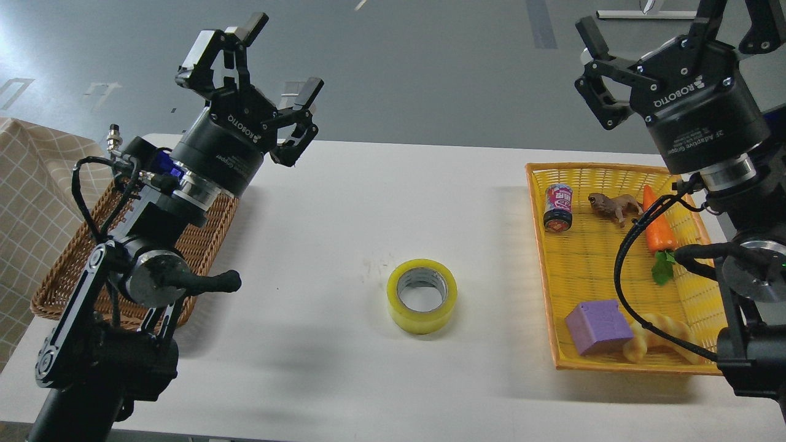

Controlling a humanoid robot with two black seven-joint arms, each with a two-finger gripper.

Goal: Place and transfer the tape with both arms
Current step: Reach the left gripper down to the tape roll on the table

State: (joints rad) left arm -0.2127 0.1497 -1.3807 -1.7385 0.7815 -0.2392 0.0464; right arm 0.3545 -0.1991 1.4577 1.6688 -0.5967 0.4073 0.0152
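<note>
The tape (422,296), a yellow translucent roll with a grey-white core, lies flat on the white table (344,221) near its middle. My left gripper (284,56) is raised above the table's far left, open and empty, well up and left of the tape. My right gripper (651,24) is raised at the upper right above the yellow tray, open and empty; one finger runs out of the top of the view. Neither gripper touches the tape.
A brown wicker basket (206,245) sits at the left, partly behind my left arm. A yellow tray (556,362) at the right holds a small can (559,207), a brown toy animal (614,205), a carrot (657,228), a purple block (599,325) and a croissant toy (660,339).
</note>
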